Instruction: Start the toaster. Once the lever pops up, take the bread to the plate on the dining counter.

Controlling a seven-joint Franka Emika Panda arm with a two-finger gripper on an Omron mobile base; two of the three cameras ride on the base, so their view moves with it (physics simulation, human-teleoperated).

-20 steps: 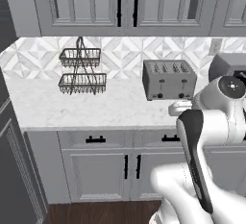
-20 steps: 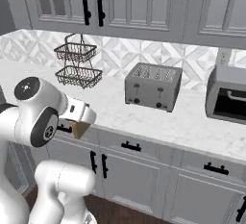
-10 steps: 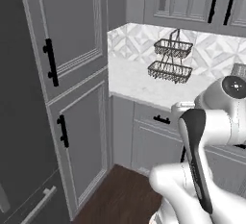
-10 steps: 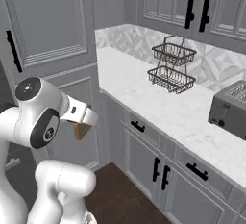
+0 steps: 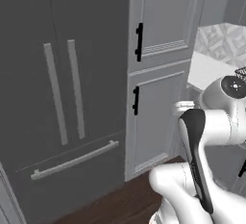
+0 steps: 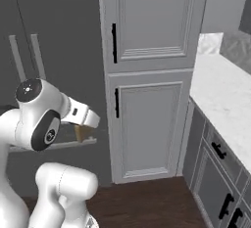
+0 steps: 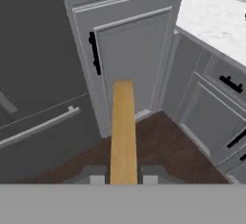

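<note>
- Gripping the bread (image 7: 123, 131) between both fingertips, the gripper (image 7: 123, 179) is clamped on the slice's upper end.
- Bread stands edge-on, projecting away from the hand, above a dark wood floor (image 7: 163, 146).
- Right base view: bread (image 6: 83, 132) hangs under the hand, before the dark refrigerator.
- Dark refrigerator (image 5: 57, 98) stands beside the cabinet; marble counter (image 6: 225, 100) lies to the right.

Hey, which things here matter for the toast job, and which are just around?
Belongs to the job:
- bread, clamped in the end effector

Just around:
- dark fridge
- tall grey cabinet
- marble counter over drawers
- wood floor
</note>
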